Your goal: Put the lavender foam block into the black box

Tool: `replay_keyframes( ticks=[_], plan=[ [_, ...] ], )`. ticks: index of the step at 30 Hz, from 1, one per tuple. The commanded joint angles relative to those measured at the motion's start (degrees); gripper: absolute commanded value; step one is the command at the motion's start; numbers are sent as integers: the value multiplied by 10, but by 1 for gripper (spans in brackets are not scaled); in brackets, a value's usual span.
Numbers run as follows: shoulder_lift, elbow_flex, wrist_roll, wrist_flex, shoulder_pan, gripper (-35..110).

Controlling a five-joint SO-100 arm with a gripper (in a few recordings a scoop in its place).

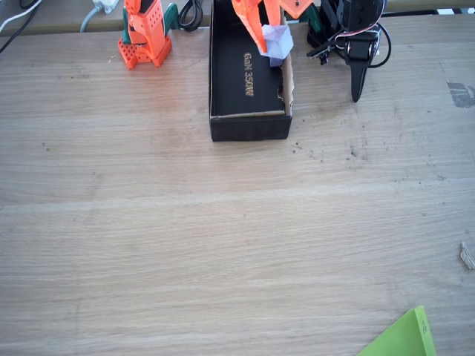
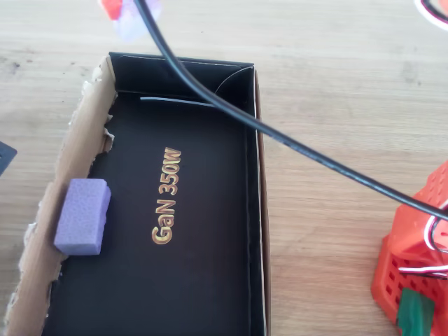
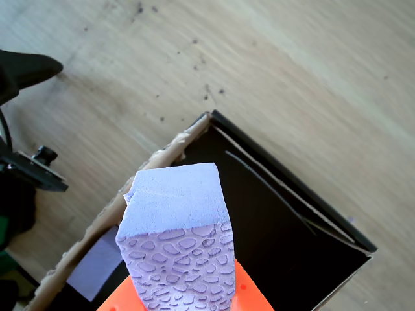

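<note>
My orange gripper (image 1: 269, 33) is shut on the lavender foam block (image 1: 277, 41) and holds it in the air over the torn brown right wall of the black box (image 1: 249, 124). In the wrist view the block (image 3: 178, 220) fills the lower middle, with an orange finger (image 3: 249, 299) beneath it and the box's open end (image 3: 285, 214) below. From overhead the held block (image 2: 133, 15) is a blur at the box's far right corner. A second lavender block (image 2: 82, 215) lies on the box floor against the torn wall.
The arm's orange base (image 1: 145, 37) stands left of the box in the fixed view, and a black cable (image 2: 280, 136) crosses the overhead view. A green sheet corner (image 1: 404, 337) lies at the front right. Bare wooden table (image 1: 223, 245) spreads in front of the box.
</note>
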Motion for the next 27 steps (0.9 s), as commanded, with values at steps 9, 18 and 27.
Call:
replay_keyframes(
  ticks=[9, 18, 27],
  plan=[
    [18, -23, -51, 2, 21, 42],
    [56, 34, -2, 4, 58, 0],
    [225, 260, -14, 0, 296, 0]
  ],
)
